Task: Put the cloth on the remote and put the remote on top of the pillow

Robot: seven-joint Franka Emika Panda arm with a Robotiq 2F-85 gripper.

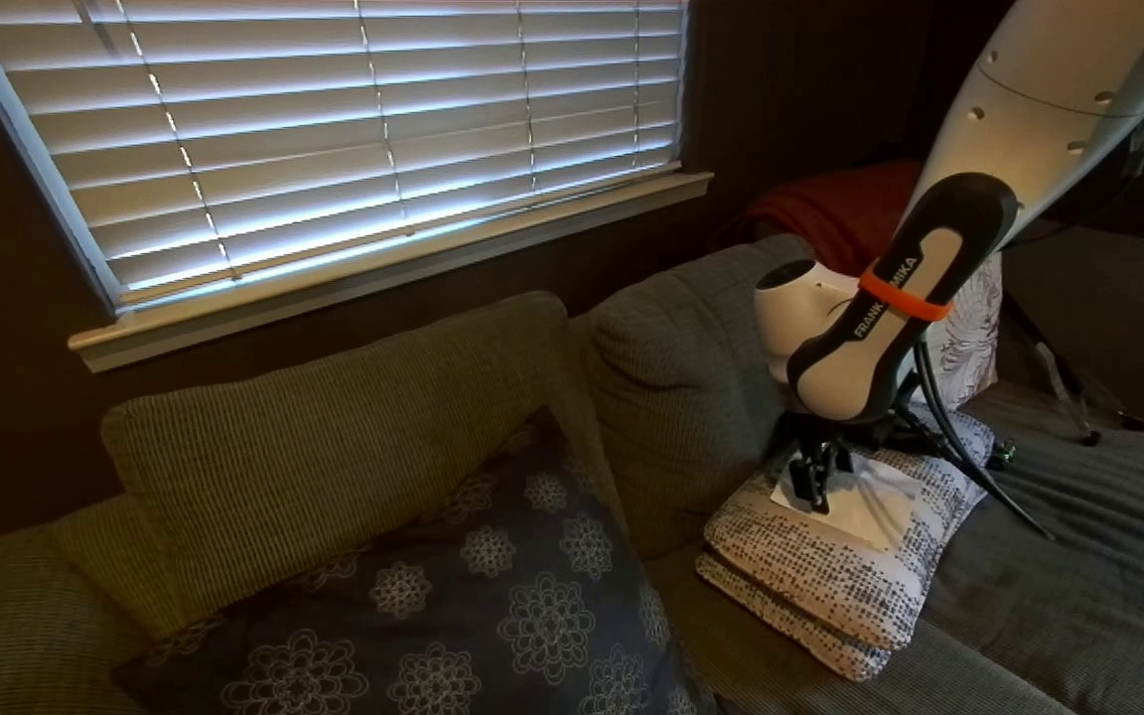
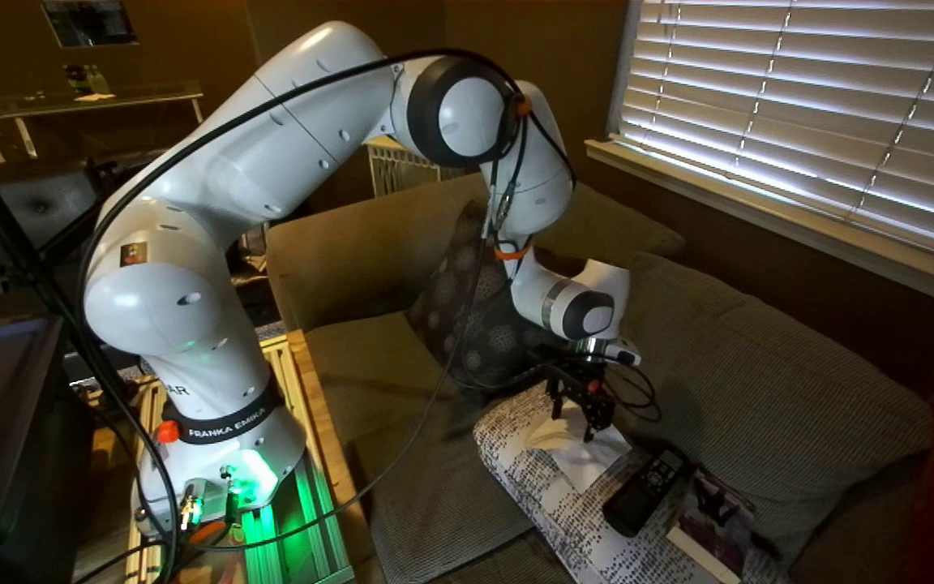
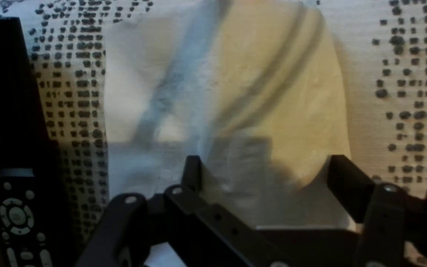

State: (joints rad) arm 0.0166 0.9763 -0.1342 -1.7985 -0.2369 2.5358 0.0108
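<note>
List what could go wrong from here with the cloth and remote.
The open gripper is over a cloth spread on the patterned pillow, so closing might pinch pillow fabric too. The remote lies between the cloth and a book, so dragging the cloth over it might shove it into the book.

Whitish cloth (image 2: 582, 461), black remote (image 2: 645, 491), white pillow (image 1: 815, 568) with dark dots, dark cushion (image 1: 468, 601) with pale flowers

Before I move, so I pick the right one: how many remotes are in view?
1: a black remote, on the dotted pillow, beside the cloth. Any under the cloth would be hidden.
</note>
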